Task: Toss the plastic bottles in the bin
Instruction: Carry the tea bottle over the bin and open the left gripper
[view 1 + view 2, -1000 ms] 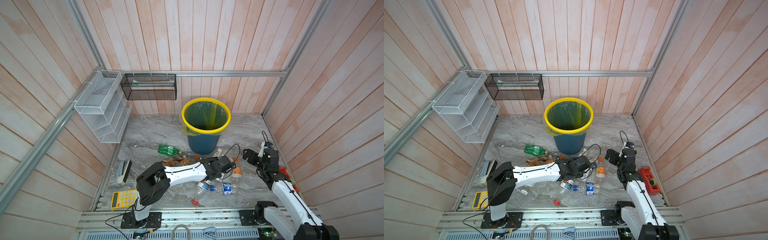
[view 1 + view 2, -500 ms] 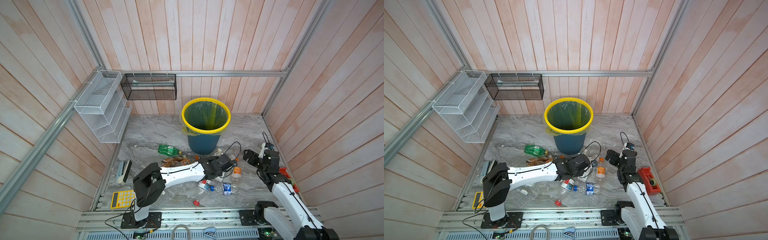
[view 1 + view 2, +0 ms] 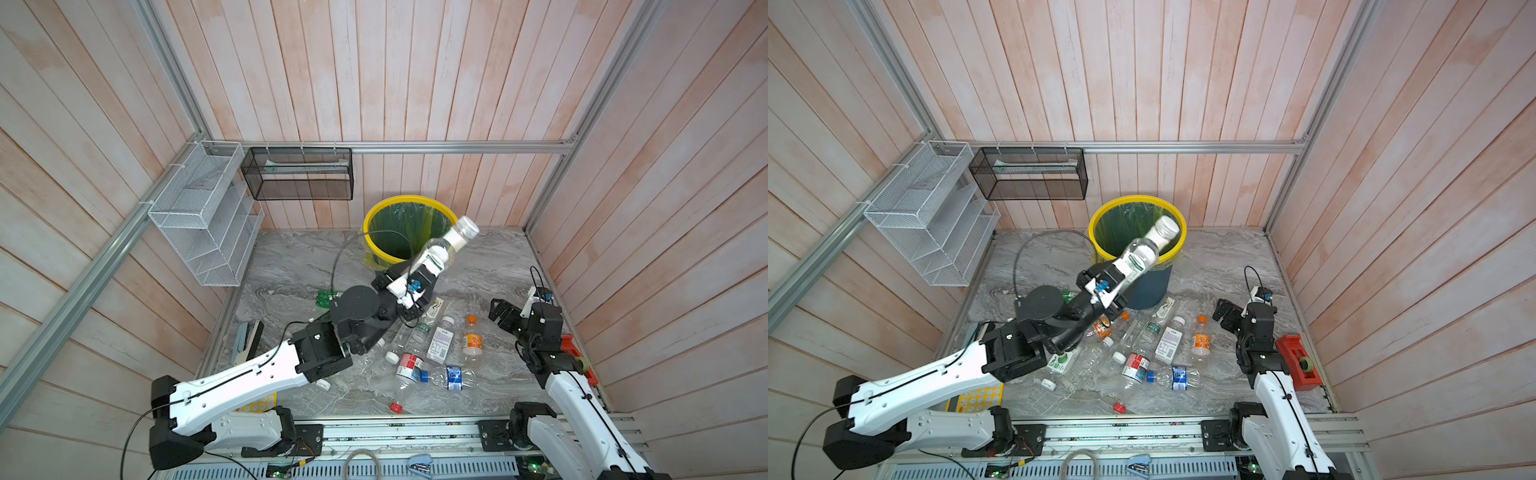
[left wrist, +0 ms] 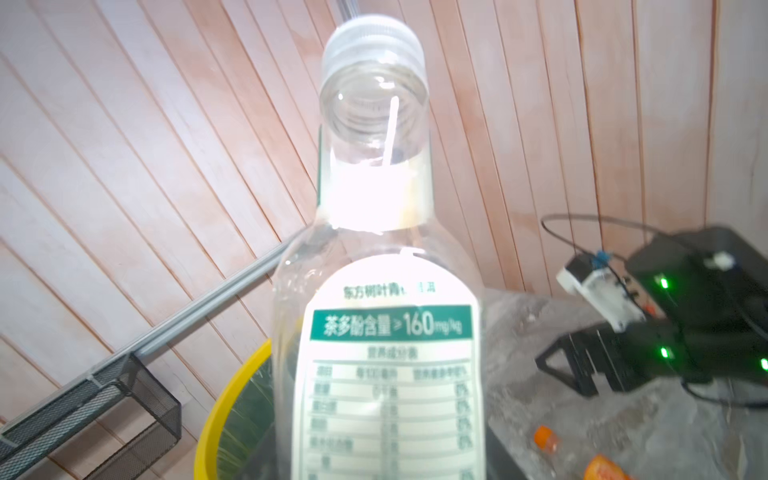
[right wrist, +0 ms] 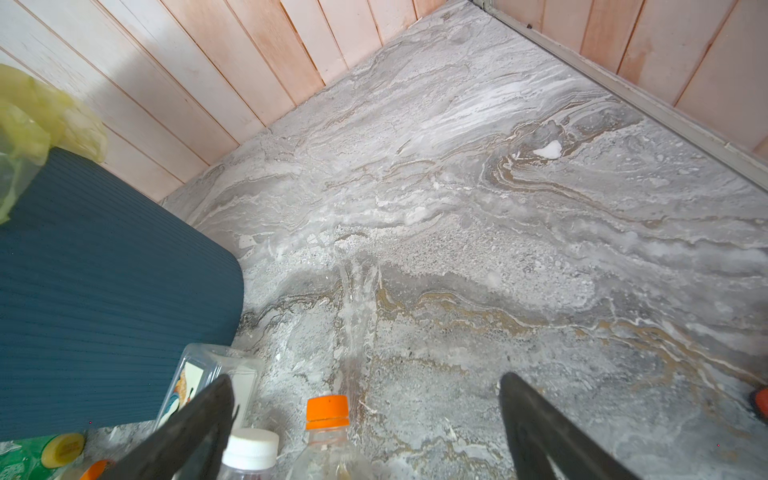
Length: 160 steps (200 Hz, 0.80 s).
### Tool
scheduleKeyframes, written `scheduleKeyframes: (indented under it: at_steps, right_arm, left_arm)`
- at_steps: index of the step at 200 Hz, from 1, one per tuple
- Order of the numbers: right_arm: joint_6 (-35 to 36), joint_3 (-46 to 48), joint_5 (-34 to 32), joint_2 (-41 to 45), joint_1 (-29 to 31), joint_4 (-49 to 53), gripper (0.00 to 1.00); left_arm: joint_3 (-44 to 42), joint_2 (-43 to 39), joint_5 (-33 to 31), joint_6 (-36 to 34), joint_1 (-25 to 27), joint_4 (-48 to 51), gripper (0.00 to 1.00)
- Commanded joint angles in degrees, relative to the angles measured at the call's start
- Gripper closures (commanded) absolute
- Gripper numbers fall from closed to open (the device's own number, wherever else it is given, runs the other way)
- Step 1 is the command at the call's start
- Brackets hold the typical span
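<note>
My left gripper (image 3: 417,276) is shut on the lower body of a clear plastic bottle (image 3: 446,249) with a white cap and a white-and-green label. It holds the bottle raised and tilted, cap end toward the bin (image 3: 366,232). The same bottle (image 4: 386,332) fills the left wrist view and hides the jaws; the bin's yellow rim (image 4: 216,415) shows behind it. Several more bottles lie on the floor, among them an orange-capped one (image 3: 471,343) and a blue-labelled one (image 3: 455,376). My right gripper (image 3: 498,309) hovers open, low, beside the orange-capped bottle (image 5: 328,419).
A white wire rack (image 3: 203,232) and a black mesh basket (image 3: 297,174) hang on the back-left walls. A red tape dispenser (image 3: 1298,361) sits by the right wall and a yellow calculator (image 3: 976,399) at the front left. A red-capped bottle lies near the front rail.
My left gripper has closed on the white-capped bottle and lifted it off the floor, up toward the bin. The right arm has stayed where it was.
</note>
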<state>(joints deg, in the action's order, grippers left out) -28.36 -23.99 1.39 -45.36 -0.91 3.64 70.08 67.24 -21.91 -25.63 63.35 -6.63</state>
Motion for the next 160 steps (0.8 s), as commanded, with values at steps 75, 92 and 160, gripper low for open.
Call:
scheduleKeyframes:
  at_steps: [75,92,160]
  right_arm:
    - [1.71,-2.46,0.47,3.31,-0.24,5.66,0.01]
    - [1.48,-2.12,-0.16,4.05,-0.27,6.4,0.01]
    - [-1.07,-2.58,-0.27,3.72,-0.28,10.85,0.01]
  left_arm:
    - [26.07,25.05,24.2,21.23,-23.32,20.12,0.09]
    - [19.58,20.18,23.8,21.45,-23.28,13.05,0.0]
    - [9.62,8.8,20.66,21.36,-21.8,7.43,0.0]
